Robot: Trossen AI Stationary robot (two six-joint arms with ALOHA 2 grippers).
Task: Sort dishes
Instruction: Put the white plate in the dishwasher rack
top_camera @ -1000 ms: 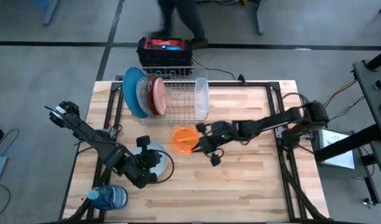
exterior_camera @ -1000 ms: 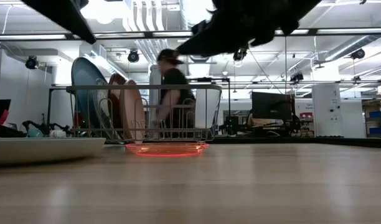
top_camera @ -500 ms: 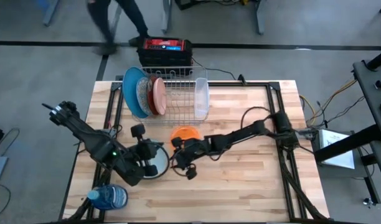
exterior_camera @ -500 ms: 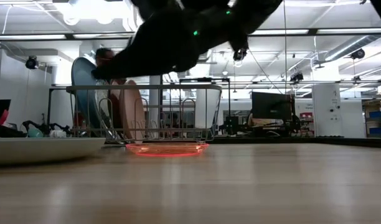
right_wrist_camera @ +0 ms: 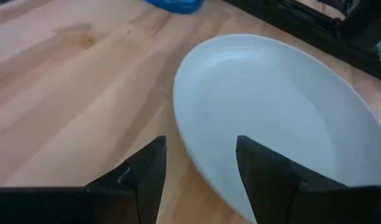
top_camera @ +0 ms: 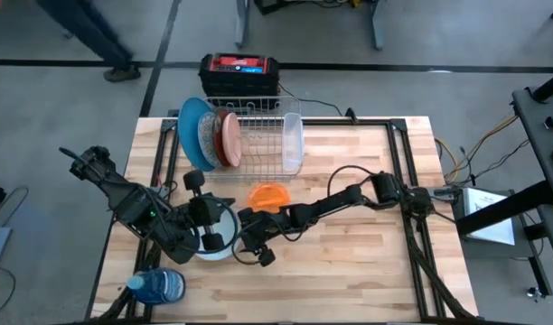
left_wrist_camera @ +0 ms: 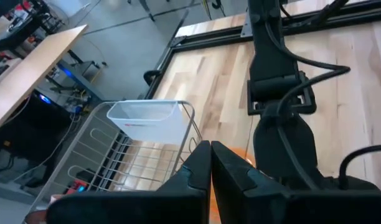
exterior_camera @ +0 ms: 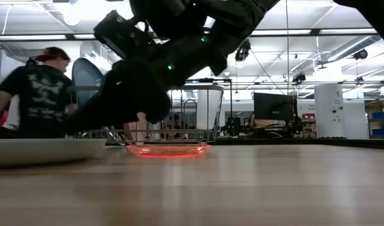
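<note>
A pale blue-white plate lies flat on the table near the left, seen edge-on in the low view. My right gripper hovers open at its right rim, one finger over the plate and one over bare wood. My left gripper is shut above the plate's far side, pointing toward the small orange bowl, which sits upright on the table. A blue plate, a patterned plate and a pink dish stand on edge in the wire rack.
A clear plastic container sits at the rack's right end. A blue water bottle lies at the near left corner. Bare wood extends to the right and near side. A person stands behind the table.
My right gripper has swept from beside the orange bowl toward the table's left and near edge, ending at the pale plate's right rim. My left gripper has drawn back toward the far edge, uncovering more of the plate. The person behind the table has walked left.
</note>
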